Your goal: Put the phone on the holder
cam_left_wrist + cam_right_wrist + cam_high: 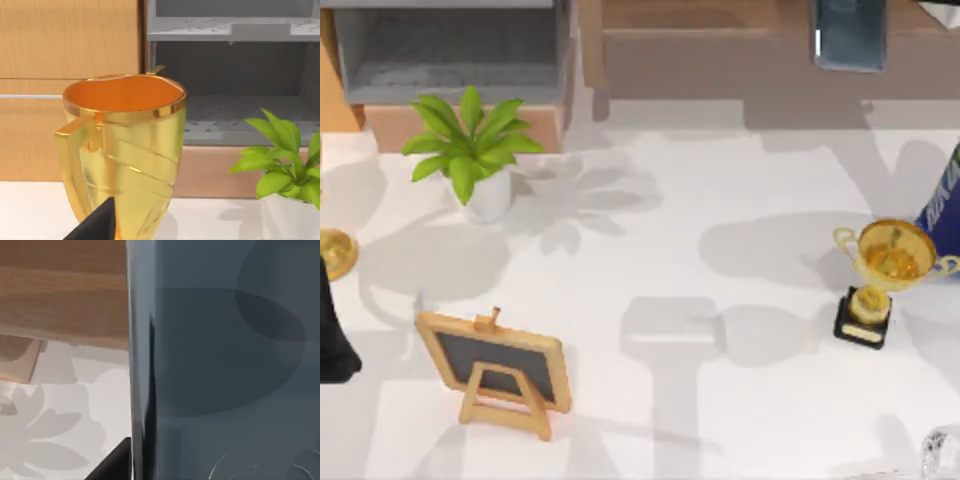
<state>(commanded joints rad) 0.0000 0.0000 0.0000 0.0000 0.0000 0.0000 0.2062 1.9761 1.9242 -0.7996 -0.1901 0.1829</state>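
The phone [850,35], a glossy dark grey-blue slab with a thin silvery edge, hangs high over the wooden shelf at the back right. In the right wrist view the phone [225,365] stands very close, its broad face turned toward the camera. My right gripper [145,470] is shut on it, and one dark finger [112,462] shows beside the edge. I cannot pick out the holder for sure; a pale glassy thing [942,452] is cut off at the table's front right corner. My left arm [332,330] is parked at the left edge.
A gold trophy [885,275] on a black base stands at the right, with a blue object [945,200] behind it. A potted plant [470,150] and a gold cup [335,250] are at the left, a small chalkboard easel [500,370] at the front left.
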